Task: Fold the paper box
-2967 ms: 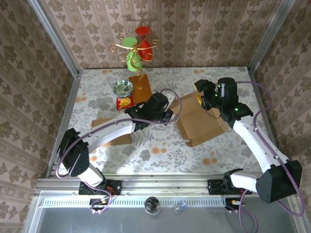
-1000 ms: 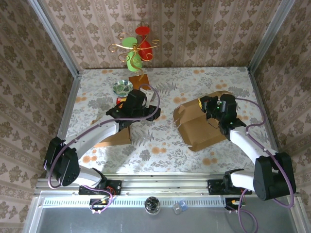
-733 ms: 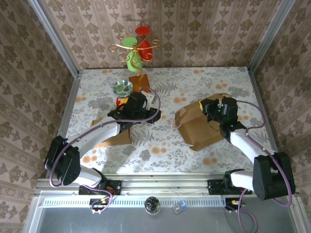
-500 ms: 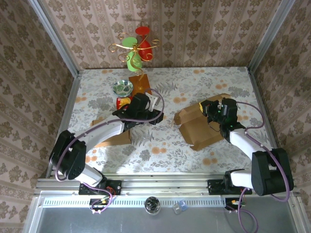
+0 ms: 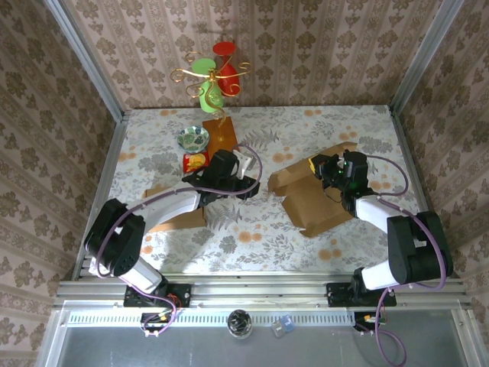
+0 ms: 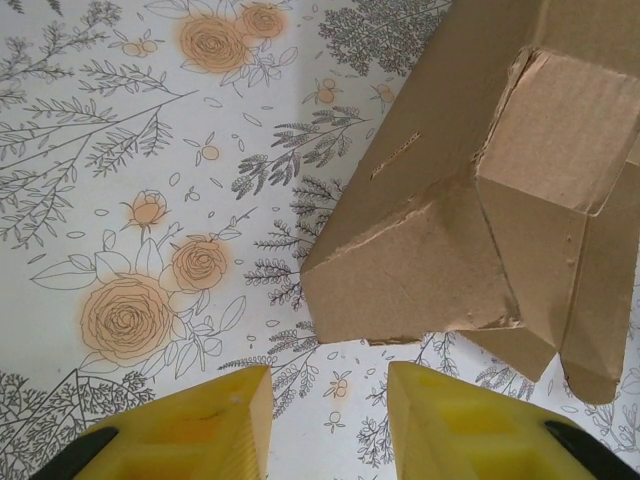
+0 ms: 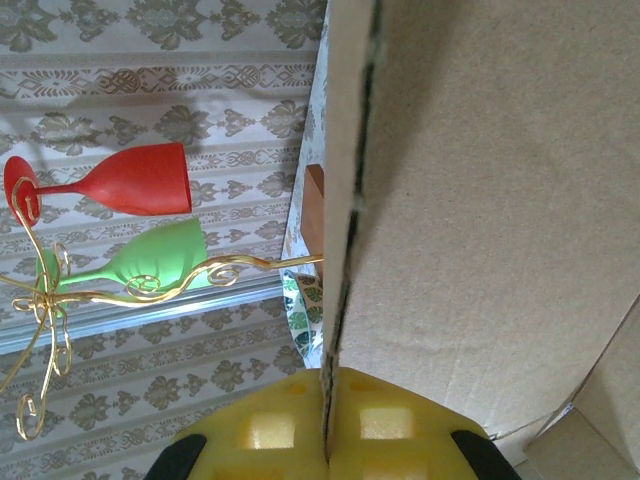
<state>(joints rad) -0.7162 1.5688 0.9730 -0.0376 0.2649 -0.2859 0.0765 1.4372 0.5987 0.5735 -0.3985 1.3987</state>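
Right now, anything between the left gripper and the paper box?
Nothing: bare floral tablecloth separates left gripper and paper box, in the left wrist view.

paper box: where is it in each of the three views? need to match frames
Top external: paper box right of centre, right claw pinching its far side.
Left wrist: paper box upper right, beyond the open left claw.
Right wrist: paper box panel edge-on, across the right half, clamped in the claw.
Landmark: goblet stand, in top external and right wrist; flowered tablecloth, in top external and left wrist.
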